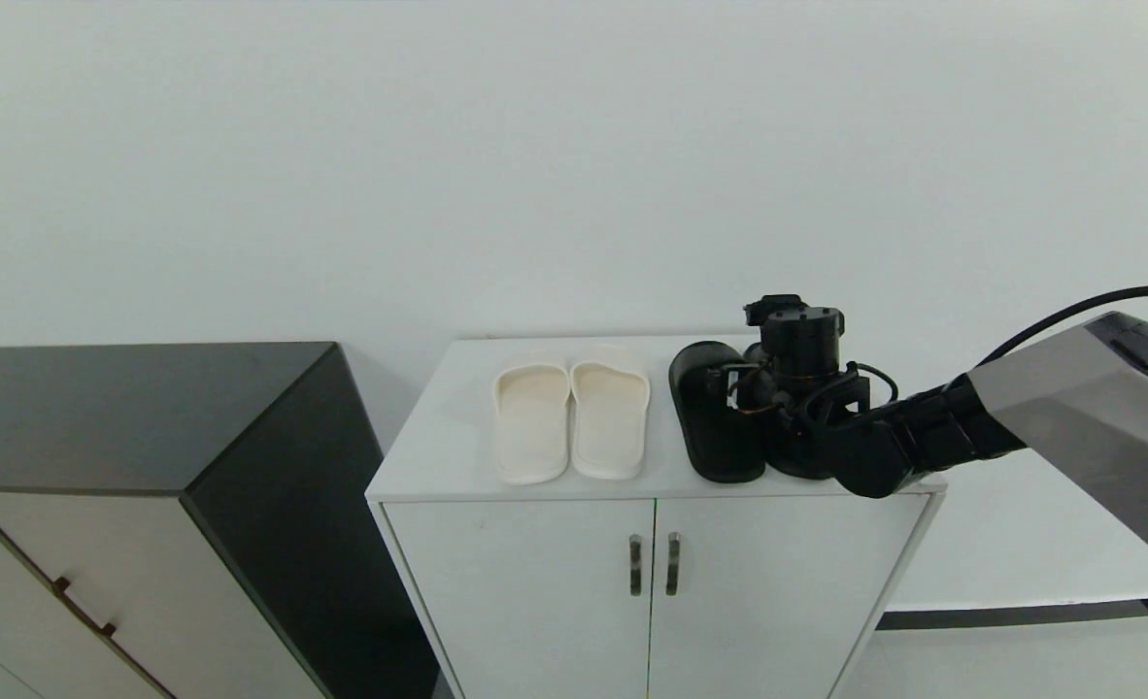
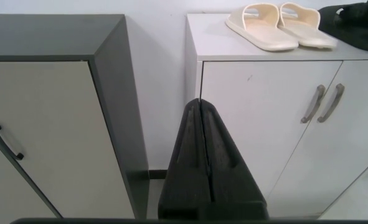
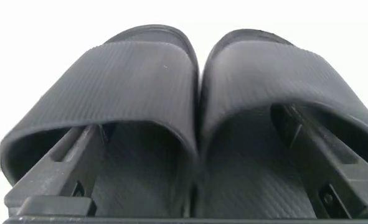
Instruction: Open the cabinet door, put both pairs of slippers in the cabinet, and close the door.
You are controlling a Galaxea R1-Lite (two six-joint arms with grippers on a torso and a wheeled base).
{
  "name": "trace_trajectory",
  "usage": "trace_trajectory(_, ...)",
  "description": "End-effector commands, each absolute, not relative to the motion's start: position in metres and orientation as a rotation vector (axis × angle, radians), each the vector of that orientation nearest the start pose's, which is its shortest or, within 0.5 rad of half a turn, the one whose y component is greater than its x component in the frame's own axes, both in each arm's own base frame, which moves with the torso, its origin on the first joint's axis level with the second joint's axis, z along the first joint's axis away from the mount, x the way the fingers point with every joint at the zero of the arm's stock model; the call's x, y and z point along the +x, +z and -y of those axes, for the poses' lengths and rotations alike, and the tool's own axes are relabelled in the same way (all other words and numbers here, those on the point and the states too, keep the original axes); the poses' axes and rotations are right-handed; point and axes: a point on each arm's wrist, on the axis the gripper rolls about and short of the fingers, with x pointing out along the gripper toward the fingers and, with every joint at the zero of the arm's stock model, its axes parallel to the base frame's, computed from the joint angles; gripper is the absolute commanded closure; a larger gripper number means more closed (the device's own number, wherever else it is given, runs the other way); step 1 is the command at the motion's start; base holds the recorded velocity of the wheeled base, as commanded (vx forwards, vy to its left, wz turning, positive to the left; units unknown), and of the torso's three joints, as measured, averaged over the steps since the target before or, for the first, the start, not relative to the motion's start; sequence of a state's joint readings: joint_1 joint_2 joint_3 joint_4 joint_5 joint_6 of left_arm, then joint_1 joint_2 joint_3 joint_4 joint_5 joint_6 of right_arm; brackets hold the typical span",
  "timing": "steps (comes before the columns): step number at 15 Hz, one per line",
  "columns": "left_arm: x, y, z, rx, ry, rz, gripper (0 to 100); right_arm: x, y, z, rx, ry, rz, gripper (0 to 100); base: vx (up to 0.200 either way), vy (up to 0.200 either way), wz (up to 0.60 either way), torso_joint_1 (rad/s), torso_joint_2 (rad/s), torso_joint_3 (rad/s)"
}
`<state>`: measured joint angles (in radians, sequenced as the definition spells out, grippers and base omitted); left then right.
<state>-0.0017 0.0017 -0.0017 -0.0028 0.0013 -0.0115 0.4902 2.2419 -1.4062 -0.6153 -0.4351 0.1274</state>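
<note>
Black slippers (image 1: 717,413) at centre right of the head view: I am seeing nothing stowed yet.
I am reading the right gripper (image 3: 190,127) as spread apart, one finger under each strap, not clamped; the left gripper (image 2: 200,112) is sitting pressed together. Cream slippers (image 1: 571,417) are lying on the white cabinet (image 1: 438,456), whose doors (image 1: 535,602) are standing shut, so opening, loading and closing are all waiting. No readable writing is showing.

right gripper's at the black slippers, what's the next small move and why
Probably close the right gripper to pinch the black slippers together. Its fingers sit spread, one under each strap, with the two inner walls between them, so squeezing should grip the pair for lifting. The cabinet doors are shut, though.
</note>
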Motion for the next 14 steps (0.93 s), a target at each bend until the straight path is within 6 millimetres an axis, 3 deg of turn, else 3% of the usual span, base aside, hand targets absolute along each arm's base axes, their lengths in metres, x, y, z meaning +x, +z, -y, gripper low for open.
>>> trace_trajectory(1,-0.023,0.076,0.0,-0.012,0.0,0.002,100,0.413,0.129,-0.208,0.026,0.039,-0.203,0,0.0,0.0,0.0,0.0,0.0,0.0)
trace_trajectory(2,-0.023,0.076,0.0,-0.012,0.0,0.002,100,0.414,0.131,-0.209,0.028,0.04,-0.198,0,0.0,0.0,0.0,0.0,0.0,0.0)
trace_trajectory(3,-0.023,0.076,0.0,-0.012,0.0,0.003,100,0.418,0.129,-0.208,0.029,0.033,-0.198,100,0.0,0.0,0.0,0.0,0.0,0.0)
trace_trajectory(10,-0.023,0.076,0.0,-0.011,0.0,0.003,100,0.422,0.139,-0.206,0.034,0.025,-0.185,100,0.0,0.0,0.0,0.0,0.0,0.0)
trace_trajectory(12,-0.023,0.076,0.0,-0.011,0.0,0.002,100,0.412,0.15,-0.204,0.038,0.03,-0.177,100,0.0,0.0,0.0,0.0,0.0,0.0)
trace_trajectory(14,-0.023,0.076,0.0,-0.011,0.0,0.002,100,0.386,0.165,-0.206,0.033,0.064,-0.18,100,0.0,0.0,0.0,0.0,0.0,0.0)
